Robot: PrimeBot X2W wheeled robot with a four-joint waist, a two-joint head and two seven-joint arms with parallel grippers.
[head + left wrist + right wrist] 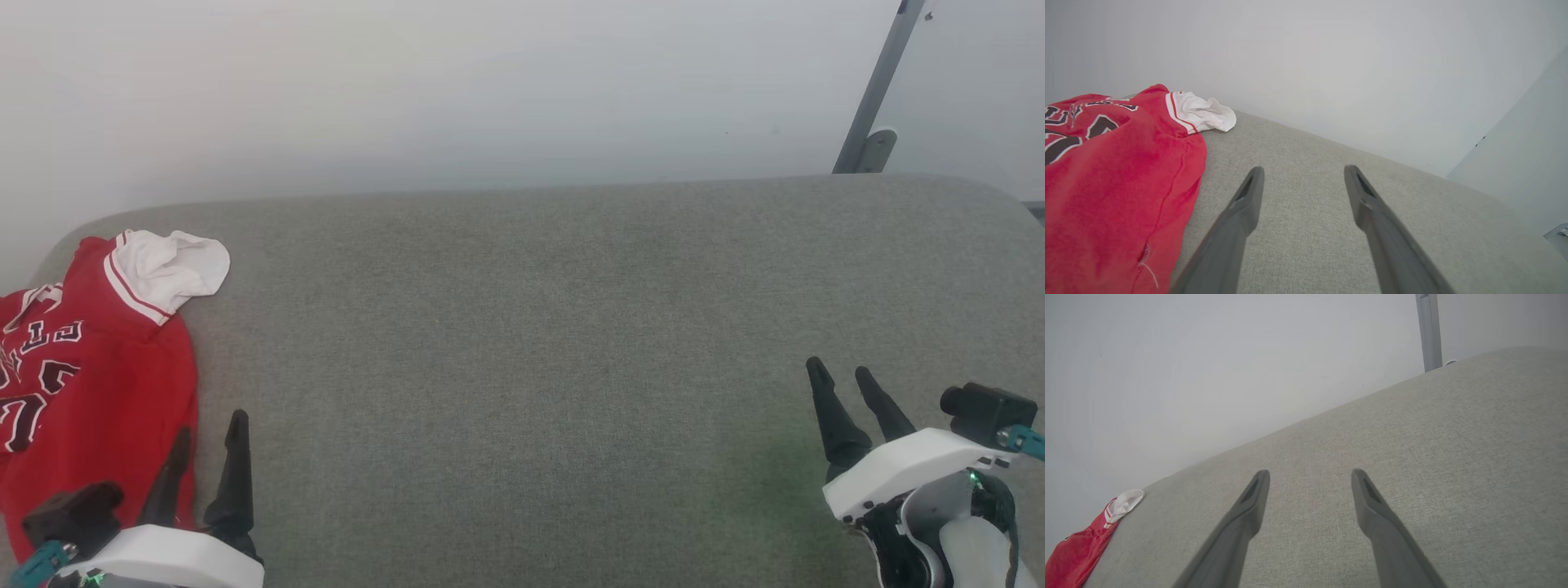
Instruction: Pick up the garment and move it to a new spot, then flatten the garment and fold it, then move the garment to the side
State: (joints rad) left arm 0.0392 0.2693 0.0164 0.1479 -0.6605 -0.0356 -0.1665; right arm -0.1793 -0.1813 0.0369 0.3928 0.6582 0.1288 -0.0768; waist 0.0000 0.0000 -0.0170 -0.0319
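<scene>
Nearest the camera, the left gripper (pixel 210 429) is seen at the lower left and the right gripper (pixel 839 371) at the lower right. On both, the two long dark fingers are spread wide apart and nothing is held between them. The left fingers (pixel 1249 196) are poised just beside the garment's near right edge, over bare grey cloth. The right gripper is well apart from it, across the table (pixel 522 367).

The garment (pixel 98 384), a red jersey with dark, white-outlined lettering facing up, is laid at the table's far left, partly cut off by the picture's edge. It is loosely rumpled rather than smoothed. Its white sleeve (pixel 175 265), trimmed in red and white stripes, is bunched at the far end.

Beyond the table's rounded far edge, a pale wall (pixel 490 82) and a slanted grey metal pole (pixel 878 90) are seen.

No step of the task appears to be done: the garment is not gripped, flattened or folded. The pick-up, the move to a new spot, the smoothing, the folding and the setting aside are all judged to be left.
</scene>
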